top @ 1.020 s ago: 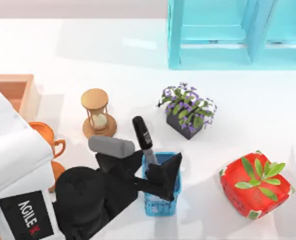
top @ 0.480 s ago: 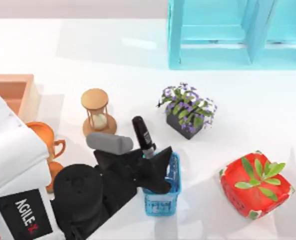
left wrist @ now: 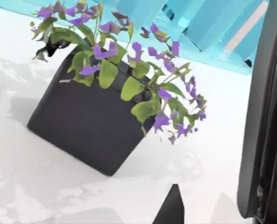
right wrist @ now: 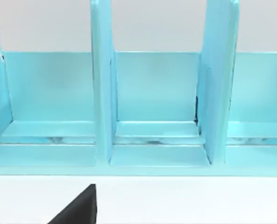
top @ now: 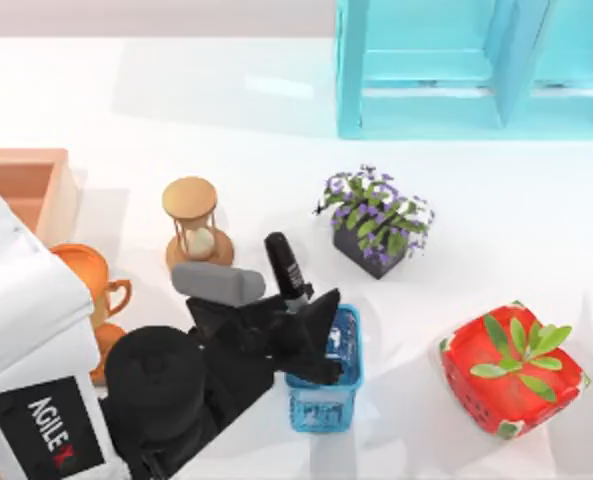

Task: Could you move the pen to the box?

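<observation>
1. Left hand low over the worktop's front middle, black fingers closed around the lower barrel of the pen.
2. Pen standing tilted, black cap uppermost and leaning toward the far edge, lower end hidden behind the fingers at the blue mesh cup.
3. Blue mesh cup upright just right of the left arm's black wrist, its near-left rim covered by the fingers.
4. Box of reddish-brown wood at the left edge, partly cut off by the white arm housing; well apart from the pen.
5. Wooden hourglass upright between box and pen, closer to the pen.
6. Orange trophy cup beside the arm housing, near the left edge.
7. Dark square planter with purple flowers right of the pen, toward the worktop's middle; close in the left wrist view, with the pen's black cap along one side.
8. Red wrapped planter with green leaves near the front right corner.
9. Turquoise shelf unit along the far edge, right half; also facing the right wrist view.
10. Right hand: one black fingertip in its own wrist view, open or closed cannot tell.
</observation>
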You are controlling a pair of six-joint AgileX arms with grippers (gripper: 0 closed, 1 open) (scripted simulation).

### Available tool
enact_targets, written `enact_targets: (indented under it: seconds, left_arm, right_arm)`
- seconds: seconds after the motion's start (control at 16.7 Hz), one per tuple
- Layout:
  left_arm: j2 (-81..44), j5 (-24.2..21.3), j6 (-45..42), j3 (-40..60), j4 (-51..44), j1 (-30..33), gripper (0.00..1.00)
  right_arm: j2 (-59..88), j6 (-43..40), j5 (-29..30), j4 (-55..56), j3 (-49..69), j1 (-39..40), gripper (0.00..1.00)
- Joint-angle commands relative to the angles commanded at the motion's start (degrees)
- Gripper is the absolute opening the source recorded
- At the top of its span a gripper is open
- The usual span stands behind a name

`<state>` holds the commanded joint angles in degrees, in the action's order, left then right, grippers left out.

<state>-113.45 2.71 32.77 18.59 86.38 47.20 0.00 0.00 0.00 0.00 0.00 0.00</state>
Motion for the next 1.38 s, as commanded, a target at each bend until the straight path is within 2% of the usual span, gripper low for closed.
enact_targets:
  seconds: [0.18,0.36,0.6,1.08,1.26,1.38]
  left_arm:
    - [1.88,-1.14,-0.14,0.27,-1.97,-1.14,0.00]
    - [8.35,-5.09,-0.68,1.07,-8.91,-5.09,0.00]
    - [21.70,-13.37,-1.83,2.47,-23.58,-13.25,0.00]
    - [54.18,-31.78,-5.14,4.04,-60.60,-32.46,0.00]
    - [62.05,-36.37,-6.07,4.22,-68.62,-37.57,0.00]
    - [64.29,-37.80,-6.38,4.25,-70.87,-39.21,0.00]
  right_arm:
    - [0.00,0.00,0.00,0.00,0.00,0.00,1.00]
    - [0.00,0.00,0.00,0.00,0.00,0.00,1.00]
    - [0.00,0.00,0.00,0.00,0.00,0.00,1.00]
    - [0.00,0.00,0.00,0.00,0.00,0.00,1.00]
    - [0.00,0.00,0.00,0.00,0.00,0.00,1.00]
    - [0.00,0.00,0.00,0.00,0.00,0.00,1.00]
